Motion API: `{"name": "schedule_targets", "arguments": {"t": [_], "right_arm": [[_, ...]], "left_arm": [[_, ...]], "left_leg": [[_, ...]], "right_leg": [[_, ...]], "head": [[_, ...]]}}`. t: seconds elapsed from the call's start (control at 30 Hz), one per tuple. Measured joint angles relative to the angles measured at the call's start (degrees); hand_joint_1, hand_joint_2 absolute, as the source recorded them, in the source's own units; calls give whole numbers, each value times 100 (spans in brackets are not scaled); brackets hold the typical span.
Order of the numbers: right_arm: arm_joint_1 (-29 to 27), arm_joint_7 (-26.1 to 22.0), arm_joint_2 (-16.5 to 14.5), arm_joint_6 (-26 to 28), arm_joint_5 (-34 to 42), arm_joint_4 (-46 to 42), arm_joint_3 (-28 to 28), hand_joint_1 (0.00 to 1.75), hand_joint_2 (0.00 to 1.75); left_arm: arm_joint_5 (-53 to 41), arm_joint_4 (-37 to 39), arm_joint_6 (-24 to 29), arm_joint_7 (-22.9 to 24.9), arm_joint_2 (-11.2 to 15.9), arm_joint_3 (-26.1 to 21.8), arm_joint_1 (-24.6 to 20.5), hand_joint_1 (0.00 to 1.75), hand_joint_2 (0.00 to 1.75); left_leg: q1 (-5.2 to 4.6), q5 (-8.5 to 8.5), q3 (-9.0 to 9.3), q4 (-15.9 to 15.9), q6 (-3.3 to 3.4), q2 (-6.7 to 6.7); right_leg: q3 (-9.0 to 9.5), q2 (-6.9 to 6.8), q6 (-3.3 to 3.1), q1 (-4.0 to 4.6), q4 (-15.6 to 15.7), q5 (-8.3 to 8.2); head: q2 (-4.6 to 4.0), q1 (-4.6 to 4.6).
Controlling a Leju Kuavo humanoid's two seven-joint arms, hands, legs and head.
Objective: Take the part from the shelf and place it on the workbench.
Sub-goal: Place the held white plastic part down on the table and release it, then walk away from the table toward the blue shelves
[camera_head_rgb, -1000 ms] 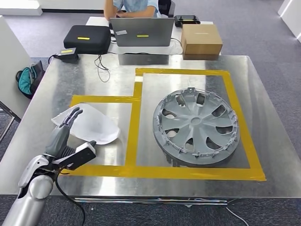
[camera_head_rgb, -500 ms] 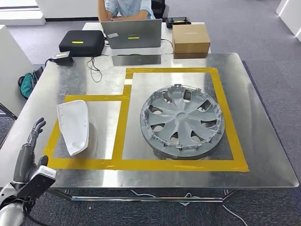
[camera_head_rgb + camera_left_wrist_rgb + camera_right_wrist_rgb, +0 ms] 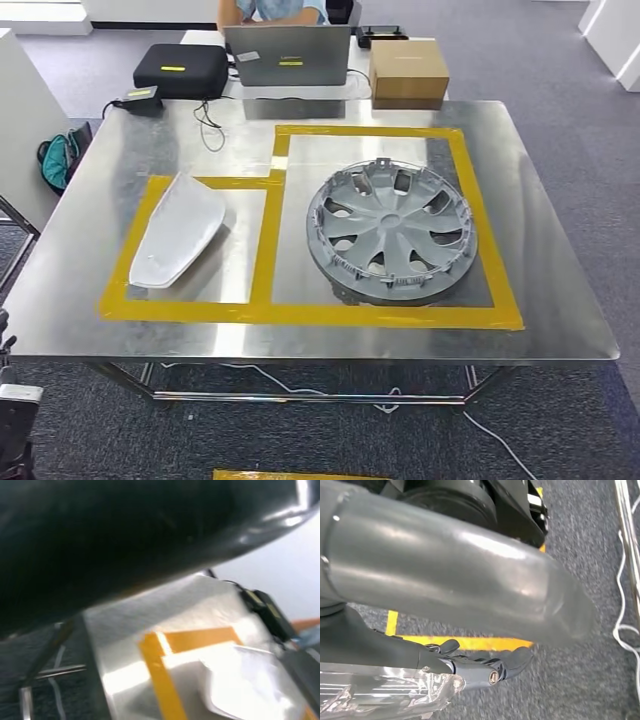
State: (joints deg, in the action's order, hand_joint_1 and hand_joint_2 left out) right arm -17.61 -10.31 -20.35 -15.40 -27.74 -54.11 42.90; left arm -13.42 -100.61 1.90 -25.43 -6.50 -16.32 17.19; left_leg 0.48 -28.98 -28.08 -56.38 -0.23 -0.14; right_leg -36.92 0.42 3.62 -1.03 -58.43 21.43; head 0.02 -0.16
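The white part (image 3: 178, 229) lies flat on the metal workbench (image 3: 90, 230), left of centre in the head view, inside the smaller yellow-taped box (image 3: 263, 250). Right of it, in the larger box, rests a grey hubcap (image 3: 391, 231). The left hand (image 3: 7, 395) is at the lower left edge; finger state cannot be told. In the right wrist view, the right hand (image 3: 482, 667) has fingers extended together, holding nothing.

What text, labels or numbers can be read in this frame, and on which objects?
No text is readable.
Black case: a yellow strip label, too small to read.
Laptop lid: a yellow strip and a pale sticker, both too small to read.
Small black device: a yellow label, illegible.
Cardboard box, hubcap and white part: no markings visible.
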Motion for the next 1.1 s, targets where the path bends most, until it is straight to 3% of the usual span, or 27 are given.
{"name": "schedule_targets", "arguments": {"t": [0.03, 0.07, 0.17, 0.2, 0.23, 0.27, 0.33, 0.37, 0.4, 0.47, 0.53, 0.57, 0.67, 0.7, 0.73, 0.8, 0.87, 0.93, 0.97, 1.03, 1.07, 1.1], "right_arm": [[-25, 28, 0, 5, 15, -16, -21, 0, 0], [-48, 58, 0, 8, 22, -37, -44, 0, 0], [-86, 147, 0, 8, 13, -110, -126, 0, 0], [-97, 171, 0, 5, 10, -135, -153, 0, 0], [-109, 189, 0, 3, 10, -160, -177, 0, 0], [-124, 203, 0, 2, 11, -184, -200, 0, 0], [-145, 215, 0, 1, 11, -238, -238, 0, 0], [-145, 215, 0, 1, 12, -269, -255, 0, 0], [-141, 215, 0, -1, 13, -295, -269, 0, 0], [-146, 220, 0, -4, 15, -332, -290, 0, 0], [-172, 242, -3, -2, 27, -354, -300, 0, 0], [-189, 263, -4, 1, 39, -374, -308, 0, 0], [-253, 345, -6, -13, 78, -455, -363, 0, 0], [-270, 372, -6, -26, 80, -477, -378, 0, 0], [-279, 394, -5, -41, 73, -490, -390, 0, 0], [-284, 427, -5, -75, 40, -512, -408, 0, 0], [-285, 437, -5, -98, -1, -537, -420, 0, 0], [-284, 437, -5, -104, -26, -565, -425, 0, 0], [-287, 437, -5, -104, -33, -575, -426, 0, 0], [-307, 437, -5, -105, -44, -584, -430, 0, 0], [-324, 437, -5, -107, -49, -587, -431, 0, 0], [-338, 438, -4, -108, -54, -587, -432, 0, 0]], "left_arm": [[-53, 83, -26, 16, -81, -114, 2, 0, 0], [-115, 168, -43, 34, -157, -211, -3, 0, 0], [-278, 480, -62, 75, -356, -507, -22, 0, 0], [-324, 601, -80, 70, -417, -622, -27, 0, 0], [-361, 713, -103, 57, -471, -735, -29, 0, 0], [-395, 802, -126, 40, -520, -838, -31, 0, 0], [-435, 931, -152, 8, -601, -1002, -40, 0, 0], [-446, 976, -157, -4, -634, -1060, -47, 0, 0], [-454, 1014, -163, -11, -662, -1112, -55, 0, 0], [-467, 1073, -177, -1, -707, -1198, -80, 0, 0], [-505, 1141, -191, 49, -752, -1301, -111, 0, 0], [-544, 1201, -201, 74, -774, -1375, -130, 0, 0], [-751, 1539, -297, 75, -827, -1701, -240, 0, 0], [-837, 1695, -340, 65, -841, -1821, -286, 0, 0], [-920, 1853, -375, 57, -852, -1929, -329, 0, 0], [-1096, 2195, -412, 32, -868, -2133, -429, 0, 0], [-1277, 2534, -420, -28, -875, -2316, -545, 0, 0], [-1409, 2836, -415, -94, -881, -2466, -642, 0, 0], [-1445, 2959, -412, -114, -885, -2525, -671, 0, 0], [-1473, 3145, -409, -131, -899, -2616, -701, 0, 0], [-1495, 3211, -407, -127, -906, -2650, -712, 0, 0], [-1545, 3270, -397, -111, -911, -2685, -729, 0, 0]], "left_leg": [[-2, 52, -35, 5, 44, 7], [2, 111, -84, 12, 83, 13], [-18, 296, -309, 8, 147, 25], [-33, 364, -396, 4, 153, 30], [-48, 431, -480, -1, 156, 35], [-62, 494, -556, -4, 155, 37], [-86, 611, -680, -10, 142, 35], [-99, 666, -725, -15, 127, 33], [-105, 721, -751, -15, 105, 33], [-100, 828, -773, 0, 40, 35], [-77, 804, -804, -25, -32, 30], [-69, 629, -845, -135, -69, 24], [-32, -277, -1036, -1040, -169, 17], [-16, -425, -1064, -1361, -196, 17], [0, -420, -1036, -1559, -216, 17], [38, -104, -725, -1412, -254, 17], [70, 44, -115, -639, -284, 10], [59, -97, 290, 4, -210, -4], [36, -146, 339, 127, -147, -10], [17, -94, 256, 123, -12, 13], [14, -41, 203, 121, 49, 26], [13, 23, 134, 125, 102, 38]], "right_leg": [[-27, -2, 28, -12, -40, 72], [-82, -4, 50, -16, -182, 249], [-338, -9, 68, 3, -1202, 1086], [-351, -9, 60, 15, -1495, 1215], [-276, -9, 42, 30, -1618, 1209], [-92, -9, 11, 50, -1526, 1091], [527, -10, -87, 106, -837, 873], [871, -14, -135, 129, -368, 878], [1098, -16, -170, 150, -10, 926], [1242, -23, -216, 179, 309, 986], [1141, -42, -291, 172, 312, 874], [1081, -51, -332, 160, 323, 800], [817, -67, -380, 144, 327, 570], [729, -73, -372, 142, 322, 494], [638, -79, -359, 139, 313, 418], [448, -83, -308, 120, 273, 276], [265, -81, -231, 103, 184, 173], [152, -81, -155, 103, 105, 80], [121, -81, -124, 98, 93, 29], [91, -77, -65, 69, 87, -8], [47, -73, -40, 56, 3, 119], [-22, -68, -18, 48, -197, 356]], "head": [[0, 4], [1, 10], [0, 32], [0, 34], [0, 33], [1, 33], [1, 32], [1, 32], [0, 30], [-2, 44], [-3, 58], [-2, 49], [-2, 4], [-2, 3], [-2, 3], [-2, 4], [-2, -1], [-2, -7], [-2, -7], [-2, -7], [-2, -2], [-2, 5]]}}
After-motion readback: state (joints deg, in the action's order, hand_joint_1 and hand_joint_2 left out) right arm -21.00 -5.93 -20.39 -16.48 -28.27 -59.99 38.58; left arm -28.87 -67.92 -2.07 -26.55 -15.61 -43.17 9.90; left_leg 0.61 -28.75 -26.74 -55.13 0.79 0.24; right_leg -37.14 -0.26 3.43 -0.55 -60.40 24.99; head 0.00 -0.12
